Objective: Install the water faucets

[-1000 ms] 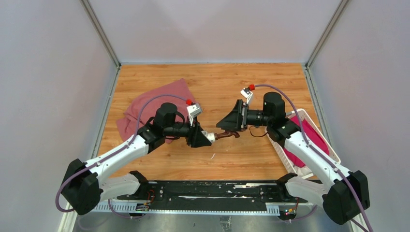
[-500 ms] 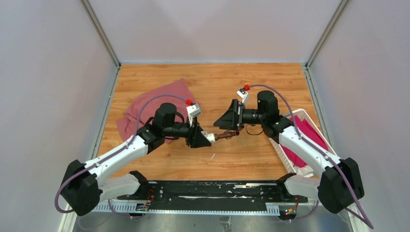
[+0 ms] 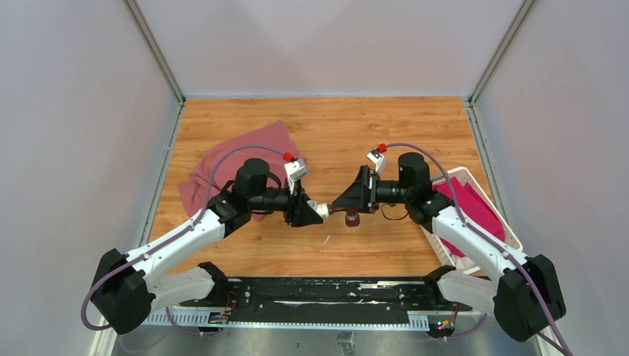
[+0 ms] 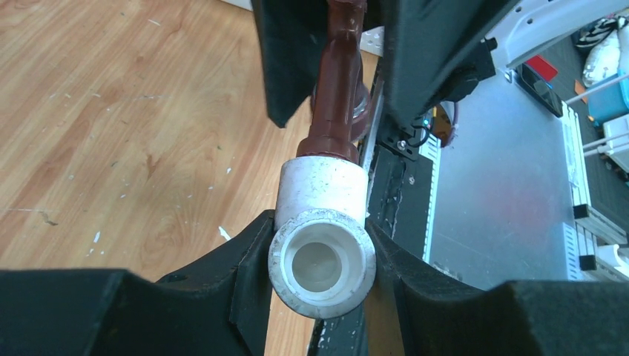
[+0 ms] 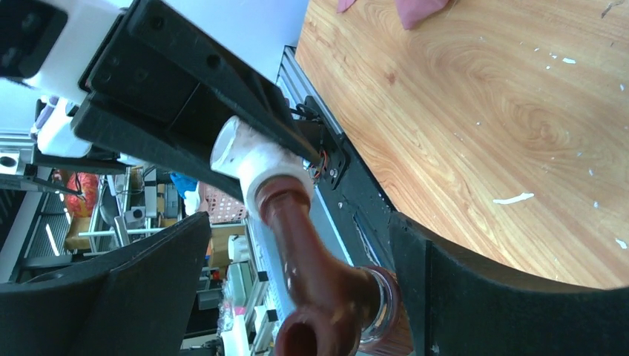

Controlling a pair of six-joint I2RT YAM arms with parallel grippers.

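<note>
Your left gripper is clamped on the fitting, pressing both sides of its collar, with the open socket facing that wrist camera. From the fitting the tap runs toward three o'clock, its end seated in the white mouth. Both are held above the table near its centre. Your right gripper straddles the tap, but it doesn't bite: its wrist view shows a gap on one side. Both parts look light, stiff and smooth, so they are likely to spin in a weak grip. Take the tap across its thick elbow by the silvery end, not the thin stem. The cloth lies at ten o'clock and the basket at four.
</note>
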